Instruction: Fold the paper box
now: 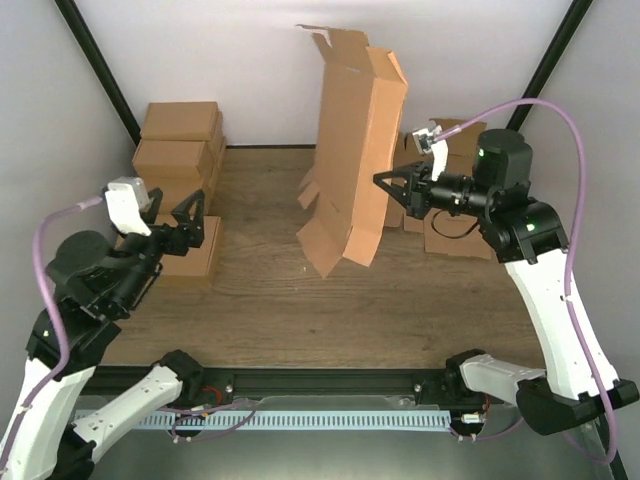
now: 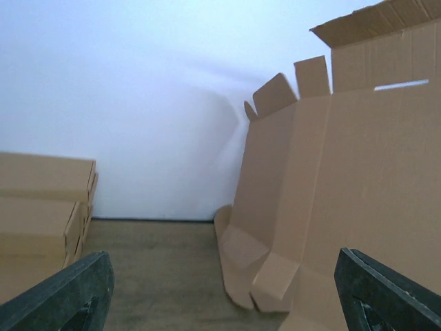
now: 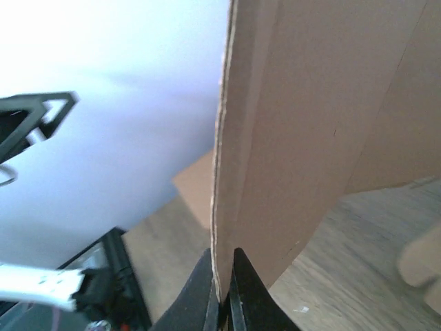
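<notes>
The paper box [image 1: 352, 150] is a brown die-cut cardboard mailer held up on end above the middle of the table, tall and leaning, its lower flaps hanging above the wood. My right gripper [image 1: 383, 185] is shut on its right edge; in the right wrist view both fingers [image 3: 222, 293] pinch the cardboard edge [image 3: 275, 138]. My left gripper [image 1: 195, 215] is open and empty, to the left of the box and apart from it. In the left wrist view the box [image 2: 344, 200] fills the right half, with the open gripper [image 2: 220, 289] aimed at its lower flaps.
A stack of plain brown cartons [image 1: 180, 150] stands at the back left, also in the left wrist view [image 2: 41, 214]. Brown cartons stand behind the right arm. White walls enclose the back and sides; a black rail [image 1: 330, 382] runs along the near edge.
</notes>
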### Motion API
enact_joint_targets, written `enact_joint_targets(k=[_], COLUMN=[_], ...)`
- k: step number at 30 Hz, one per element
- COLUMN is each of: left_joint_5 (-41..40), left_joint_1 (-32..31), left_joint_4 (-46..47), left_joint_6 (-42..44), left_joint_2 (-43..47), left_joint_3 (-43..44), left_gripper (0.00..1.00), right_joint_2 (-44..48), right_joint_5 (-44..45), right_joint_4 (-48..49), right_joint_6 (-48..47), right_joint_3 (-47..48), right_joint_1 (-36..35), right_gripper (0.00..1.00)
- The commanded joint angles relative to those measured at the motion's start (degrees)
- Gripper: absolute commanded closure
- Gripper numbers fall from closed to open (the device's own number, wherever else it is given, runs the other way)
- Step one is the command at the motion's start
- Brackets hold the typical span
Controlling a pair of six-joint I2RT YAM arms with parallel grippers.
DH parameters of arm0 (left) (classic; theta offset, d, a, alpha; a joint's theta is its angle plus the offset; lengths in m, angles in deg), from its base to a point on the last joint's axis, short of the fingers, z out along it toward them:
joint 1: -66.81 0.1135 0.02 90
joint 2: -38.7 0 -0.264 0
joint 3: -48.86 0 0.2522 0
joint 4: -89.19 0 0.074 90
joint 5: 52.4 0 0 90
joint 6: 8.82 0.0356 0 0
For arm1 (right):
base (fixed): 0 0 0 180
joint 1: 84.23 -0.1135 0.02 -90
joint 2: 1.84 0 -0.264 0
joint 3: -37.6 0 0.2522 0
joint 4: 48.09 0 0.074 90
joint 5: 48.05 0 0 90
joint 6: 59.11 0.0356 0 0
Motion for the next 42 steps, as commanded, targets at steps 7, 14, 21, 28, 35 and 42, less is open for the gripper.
enact_joint_targets(k=[7,14,21,28,35,42], left_joint_5=[3.67,7.11,8.56,7.4,2.48,6.85], left_joint_1=[0.08,0.08,0.08,0.08,0.08,3.56], left_joint_4=[-1.54,-0.02,3.76,4.92,1.02,5.84], left_joint_6=[-0.58,-4.58,-7.81,-5.6,-6.45,-4.98], left_joint_2=[-0.61,-1.15,-1.28,-4.14,-12.64,-23.07], left_joint_3=[13.08,17.71,12.5,9.33,9.94,10.54], left_gripper=[0.09,0.09,0.1,0.09,0.0,0.0], right_joint_2=[13.74,18.71,3.49,-6.89,-8.96,-11.21], right_joint_5=[-14.01,6.27,47.05,56.55,59.79,53.15], right_joint_4=[0.47,-5.8,-9.99,0.27,26.56,25.47], right_joint_6=[0.2,-1.47,-5.32,-30.52,-50.45,-53.55], right_joint_3=[1.05,-8.83,-5.07,-2.12,-8.84,-4.59], right_joint_1=[-0.33,-0.37,-1.02,-2.78,-2.76,-2.81], right_gripper=[0.99,0.99,0.98,0.99,0.99,0.99])
